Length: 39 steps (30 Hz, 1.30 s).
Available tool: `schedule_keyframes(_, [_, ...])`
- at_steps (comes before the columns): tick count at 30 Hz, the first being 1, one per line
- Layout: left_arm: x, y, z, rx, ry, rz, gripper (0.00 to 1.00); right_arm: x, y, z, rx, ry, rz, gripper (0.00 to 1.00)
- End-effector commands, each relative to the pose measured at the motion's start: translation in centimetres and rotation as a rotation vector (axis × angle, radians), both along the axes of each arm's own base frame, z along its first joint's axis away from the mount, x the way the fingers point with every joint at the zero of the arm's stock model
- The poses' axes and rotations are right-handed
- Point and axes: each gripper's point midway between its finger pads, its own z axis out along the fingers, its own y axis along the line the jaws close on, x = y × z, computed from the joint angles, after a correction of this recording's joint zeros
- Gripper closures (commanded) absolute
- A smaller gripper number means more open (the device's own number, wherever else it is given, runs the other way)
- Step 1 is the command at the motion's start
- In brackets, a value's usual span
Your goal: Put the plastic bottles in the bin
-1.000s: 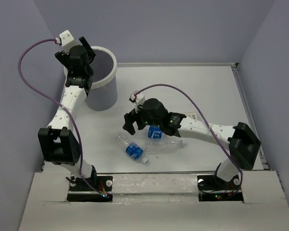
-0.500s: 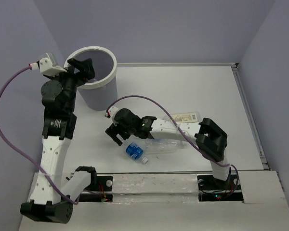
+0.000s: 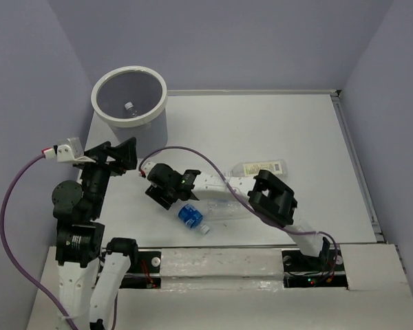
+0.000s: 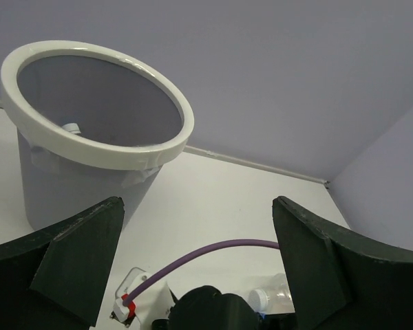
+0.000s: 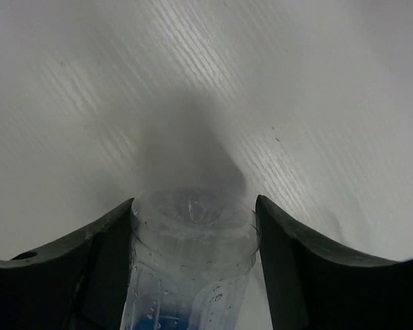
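Near the front of the surface [image 3: 296,124], a blue-labelled bottle [image 3: 191,215] lies flat, its long axis diagonal — cap near-right, base far-left, where the right claw [image 3: 164,192] is clamped on it. A plain bottle [image 3: 224,210] lies just beside, partly hidden under the right arm [image 3: 213,183]; a beige-labelled bottle [image 3: 258,168] beyond. Left claw [image 4: 196,234] gapes wide near the bin [image 3: 146,134] — a capped bottle [image 3: 130,107] barely shows inside.

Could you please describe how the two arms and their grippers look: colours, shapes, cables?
The left arm and right arm have white links and bulky black joints. The left gripper and right gripper each have two broad, black, wedge-shaped fingers. A thin purple cable loops from each wrist, ending in a white plug.
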Motion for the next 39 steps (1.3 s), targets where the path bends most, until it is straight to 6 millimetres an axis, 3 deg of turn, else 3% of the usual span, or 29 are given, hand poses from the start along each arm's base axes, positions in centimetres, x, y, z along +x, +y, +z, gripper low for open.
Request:
schedule_keyframes(1, [-0.2,0.4,-1.3,0.08,0.019,0.021,0.01,-0.8,2.0,3.2,0.043,-0.047,0.023,0.51])
schedule_keyframes(4, [-0.2,0.6,-2.4,0.091,0.032,0.044,0.01,-0.4,2.3,5.3,0.084,-0.067,0.003,0.59])
schedule_keyframes(7, [-0.4,1.0,-3.5,0.06,0.043,0.077,0.01,-0.2,2.3,10.8,0.183,-0.106,-0.02,0.61])
schedule_keyframes(8, [-0.8,1.5,-3.6,0.043,0.032,0.106,0.01,0.0,2.0,14.2,0.243,-0.142,-0.028,0.63])
schedule_keyframes(11, [-0.7,1.8,-5.2,0.0,0.036,0.135,0.01,1.4,1.3,19.9,0.339,-0.269,-0.071,0.65])
schedule_keyframes(12, [-1.1,2.1,-5.2,-0.007,0.04,0.151,0.01,2.6,0.5,23.3,0.397,-0.324,-0.112,0.65])
schedule_keyframes(15, [-1.7,2.5,-4.5,-0.028,0.017,0.169,0.01,4.8,-1.1,28.4,0.469,-0.427,-0.153,0.65])
schedule_keyframes(16, [-1.8,2.1,-4.5,-0.03,0.017,0.15,0.01,6.4,-2.2,31.8,0.53,-0.505,-0.191,0.65])
schedule_keyframes(18, [-1.8,1.5,-4.8,-0.03,0.026,0.123,0.01,8.1,-3.5,35.7,0.601,-0.595,-0.242,0.65])
schedule_keyframes(19, [-1.8,1.1,-4.9,-0.028,0.029,0.102,0.01,9.3,-4.5,39.3,0.676,-0.672,-0.28,0.66])
schedule_keyframes(21, [-1.8,0.6,-5.2,-0.025,0.04,0.078,0.01,10.9,-5.7,44.0,0.808,-0.767,-0.333,0.66])
schedule_keyframes(22, [-1.9,0.2,-5.3,-0.023,0.043,0.059,0.01,12.0,-5.4,44.5,0.832,-0.79,-0.337,0.66])
schedule_keyframes(24, [-1.8,-0.3,-5.5,-0.023,0.048,0.04,0.01,13.7,-7.1,49.3,0.981,-0.893,-0.381,0.67])
schedule_keyframes(25, [-1.8,-0.5,-5.6,-0.023,0.051,0.028,0.01,14.8,-6.2,48.8,0.989,-0.921,-0.379,0.68])
schedule_keyframes(26, [-1.9,-0.7,-5.5,-0.025,0.05,0.018,0.01,15.0,-6.8,51.1,1.056,-0.966,-0.393,0.69])
schedule_keyframes(28, [-1.8,-1.0,-5.8,-0.024,0.057,0.009,0.01,15.5,-7.0,53.1,1.155,-1.031,-0.399,0.7])
schedule_keyframes(29, [-1.8,-1.3,-6.0,-0.024,0.063,-0.002,0.01,16.9,-6.0,51.8,1.154,-1.045,-0.402,0.71])
schedule_keyframes(30, [-1.7,-1.4,-6.3,-0.025,0.073,-0.009,0.01,16.7,-7.3,54.5,1.238,-1.09,-0.42,0.71])
schedule_keyframes(31, [-1.7,-1.7,-6.4,-0.025,0.078,-0.021,0.01,16.7,-7.1,54.7,1.274,-1.095,-0.416,0.73])
schedule_keyframes(32, [-1.6,-2.0,-6.7,-0.022,0.091,-0.032,0.01,17.7,-6.5,53.7,1.287,-1.104,-0.417,0.74])
schedule_keyframes(35, [-1.7,-2.9,-7.5,-0.046,0.128,-0.067,0.01,17.4,-7.7,55.3,1.46,-1.135,-0.386,0.74])
schedule_keyframes(38, [-2.0,-5.4,-9.4,-0.097,0.19,-0.187,0.01,18.3,-7.6,55.1,1.568,-1.109,-0.328,0.74])
schedule_keyframes(39, [-2.3,-7.2,-11.3,-0.146,0.25,-0.272,0.01,18.3,-6.9,54.6,1.584,-1.094,-0.301,0.74])
